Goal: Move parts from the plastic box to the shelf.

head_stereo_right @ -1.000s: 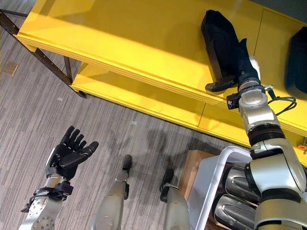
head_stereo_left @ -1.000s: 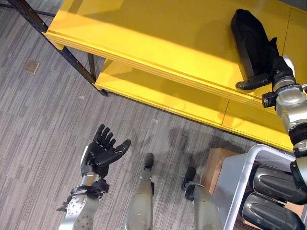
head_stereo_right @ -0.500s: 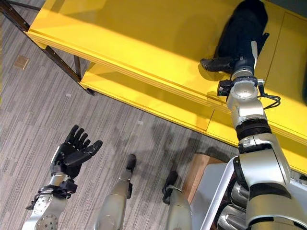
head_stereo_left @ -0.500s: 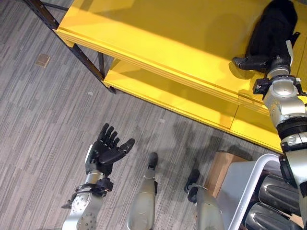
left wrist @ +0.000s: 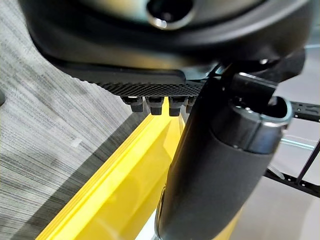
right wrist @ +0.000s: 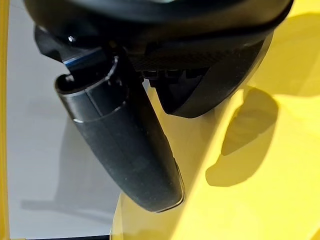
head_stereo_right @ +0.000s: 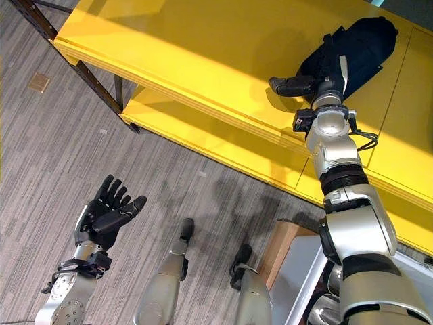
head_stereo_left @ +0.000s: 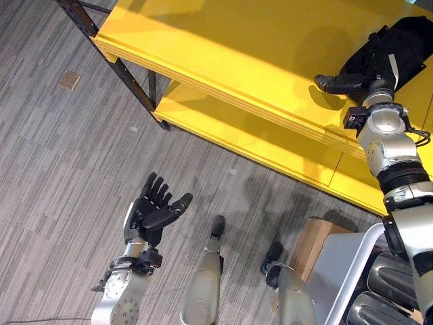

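A long black part (head_stereo_left: 406, 37) lies on the top board of the yellow shelf (head_stereo_left: 223, 47), near its right end. My right hand (head_stereo_right: 323, 82) rests against the near end of this part, with the arm reaching up from the lower right. My left hand (head_stereo_left: 150, 213) hangs open, palm inward and holding nothing, over the grey floor at the lower left. The white plastic box (head_stereo_left: 352, 271) stands at the bottom right with silver-and-black parts (head_stereo_left: 399, 267) lying in it.
The shelf has a lower yellow board (head_stereo_left: 237, 135) and a black metal frame (head_stereo_left: 101, 40) at its left end. A brown wooden block (head_stereo_left: 314, 237) sits under the box's left side. A small brown plate (head_stereo_left: 69, 81) is set in the floor.
The camera has shifted. The black part has turned on the shelf under my right hand, and its far end now points up and right. The left hand is unchanged.
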